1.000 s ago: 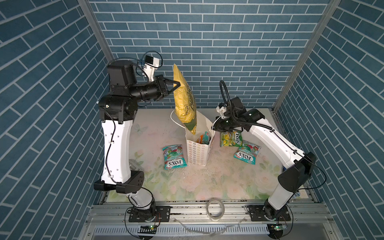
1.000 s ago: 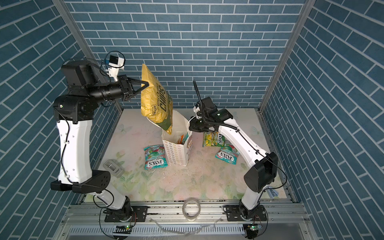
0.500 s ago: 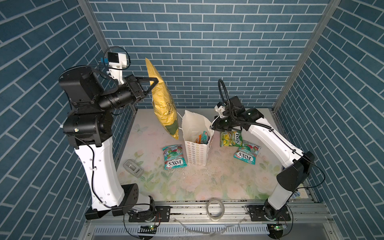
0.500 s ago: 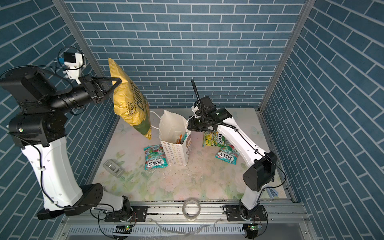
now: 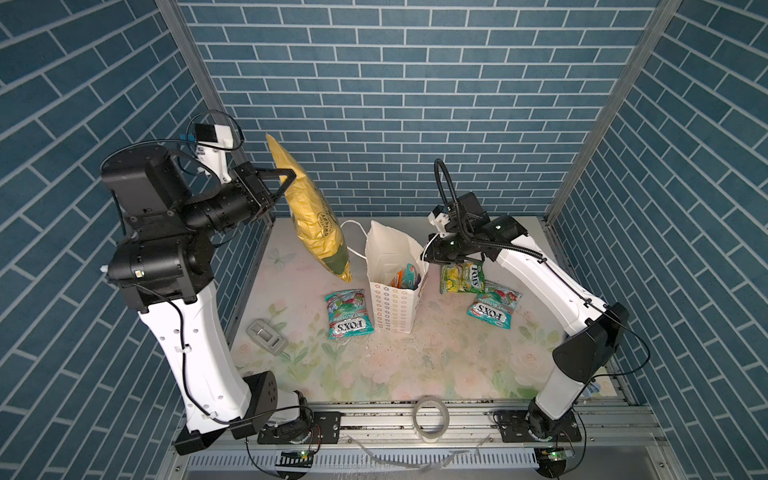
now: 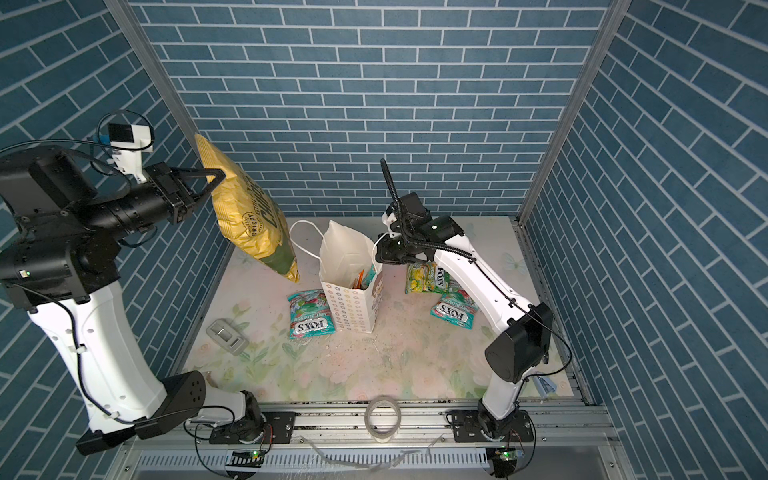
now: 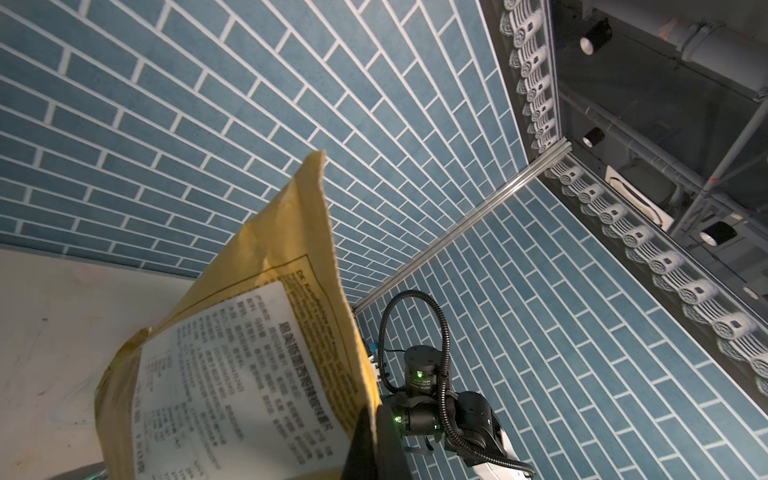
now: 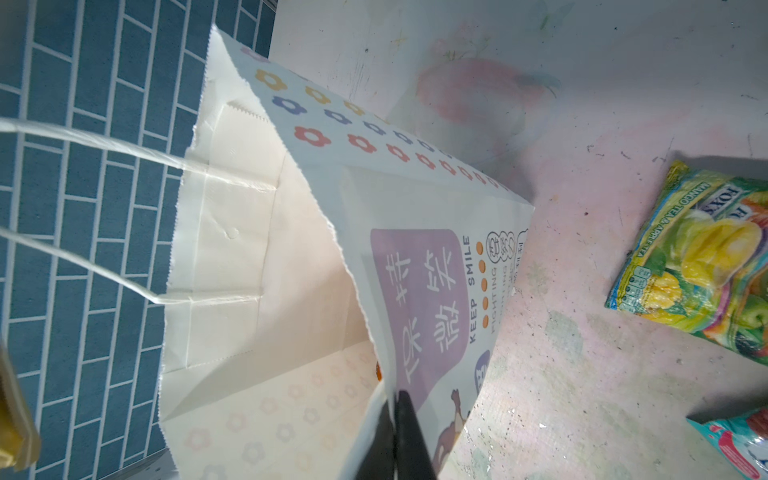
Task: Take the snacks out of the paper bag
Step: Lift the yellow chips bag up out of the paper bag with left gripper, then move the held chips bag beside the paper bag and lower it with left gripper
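Observation:
My left gripper (image 5: 288,178) (image 6: 217,178) (image 7: 371,419) is shut on the top edge of the yellow chips bag (image 5: 318,216) (image 6: 249,220) (image 7: 249,353), which hangs in the air left of the paper bag (image 5: 392,307) (image 6: 353,309) (image 8: 249,249). The white bag stands upright and open. My right gripper (image 5: 428,254) (image 6: 379,254) (image 8: 392,401) is shut on its right rim. Orange and teal packets (image 5: 405,277) (image 6: 362,279) show inside. On the table lie a teal FOX'S packet (image 5: 348,314) (image 6: 309,314), a yellow-green packet (image 5: 462,277) (image 6: 428,278) (image 8: 698,266) and another teal packet (image 5: 493,309) (image 6: 455,309) (image 8: 739,444).
A grey stapler-like object (image 5: 267,336) (image 6: 227,336) lies at the table's left edge. A clear tape roll (image 5: 432,419) (image 6: 382,415) rests on the front rail. Blue brick walls (image 5: 395,104) close in the back and both sides.
The left arm has swung the chips bag from over the paper bag's mouth out to its left. The right gripper has kept its hold on the rim.

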{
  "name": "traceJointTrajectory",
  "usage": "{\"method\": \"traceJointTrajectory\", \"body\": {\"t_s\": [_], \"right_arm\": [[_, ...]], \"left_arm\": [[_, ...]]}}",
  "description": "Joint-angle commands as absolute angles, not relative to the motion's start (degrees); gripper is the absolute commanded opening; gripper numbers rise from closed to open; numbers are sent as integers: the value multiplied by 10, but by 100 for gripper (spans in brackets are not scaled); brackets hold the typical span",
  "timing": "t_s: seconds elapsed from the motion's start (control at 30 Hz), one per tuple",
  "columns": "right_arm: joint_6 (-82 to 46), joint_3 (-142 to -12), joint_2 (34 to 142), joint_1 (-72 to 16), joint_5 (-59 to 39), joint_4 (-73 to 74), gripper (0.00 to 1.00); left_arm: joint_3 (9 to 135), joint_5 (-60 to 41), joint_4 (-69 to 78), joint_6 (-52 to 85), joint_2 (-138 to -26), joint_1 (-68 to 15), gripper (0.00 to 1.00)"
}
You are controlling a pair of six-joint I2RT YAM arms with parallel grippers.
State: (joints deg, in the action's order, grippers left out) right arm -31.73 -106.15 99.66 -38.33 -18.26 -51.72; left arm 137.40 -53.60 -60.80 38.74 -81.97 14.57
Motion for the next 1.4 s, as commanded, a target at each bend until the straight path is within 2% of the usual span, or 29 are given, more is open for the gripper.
{"method": "traceJointTrajectory", "body": {"t_s": [0.0,0.27,0.5,0.93,1.37], "right_arm": [[-298,-1068,969,-387,-178,-520,0],[-284,-1069,958,-378,-148,-535,0],[-277,-1079,957,-374,-145,-546,0],[-279,-1104,975,-374,-142,-555,0],[-291,-1115,997,-373,-145,-551,0]], "left_arm": [[1375,-519,-633,343,-822,155,0],[1379,-527,-639,336,-836,171,0],[1306,-520,-643,305,-843,171,0],[1128,-425,-619,225,-852,159,0],[1043,-341,-519,212,-901,94,0]]}}
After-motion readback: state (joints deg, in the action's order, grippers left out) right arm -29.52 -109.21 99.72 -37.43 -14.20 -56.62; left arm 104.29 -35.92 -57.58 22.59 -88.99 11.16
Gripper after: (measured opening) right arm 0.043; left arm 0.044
